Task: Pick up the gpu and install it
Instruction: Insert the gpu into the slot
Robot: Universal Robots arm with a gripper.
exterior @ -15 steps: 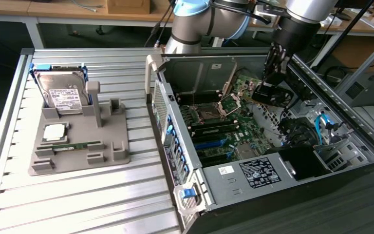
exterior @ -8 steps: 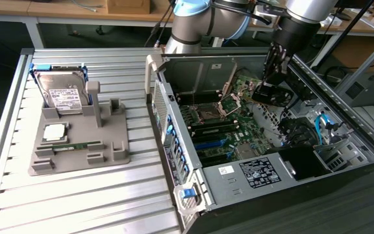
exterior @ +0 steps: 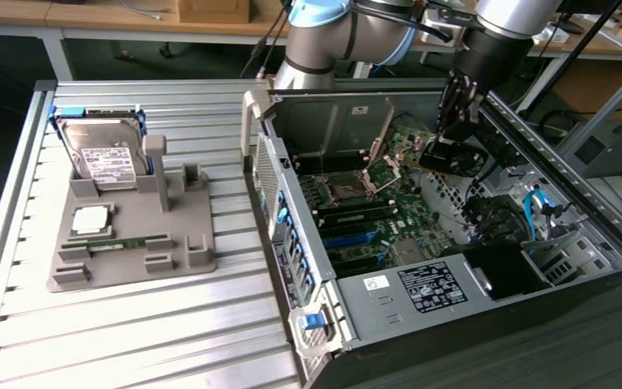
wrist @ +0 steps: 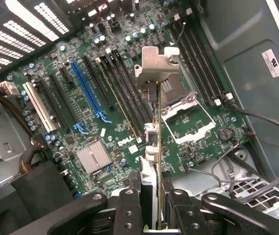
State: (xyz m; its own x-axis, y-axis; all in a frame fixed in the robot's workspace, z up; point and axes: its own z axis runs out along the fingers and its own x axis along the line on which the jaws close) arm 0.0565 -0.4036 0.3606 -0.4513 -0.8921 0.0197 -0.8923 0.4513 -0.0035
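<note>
Above the motherboard (wrist: 124,142), inside the open case (exterior: 289,219), the gpu (wrist: 154,142) is clamped edge-on in the gripper (wrist: 151,208). It is probably best held upright and squared parallel with the blue slot (wrist: 88,90).

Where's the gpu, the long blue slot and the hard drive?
gpu (wrist: 157,62): wrist view, on its silver end bracket.
long blue slot (wrist: 87,90): wrist view, on the middle of the slot.
hard drive (exterior: 109,164): exterior view, on its white label.
</note>
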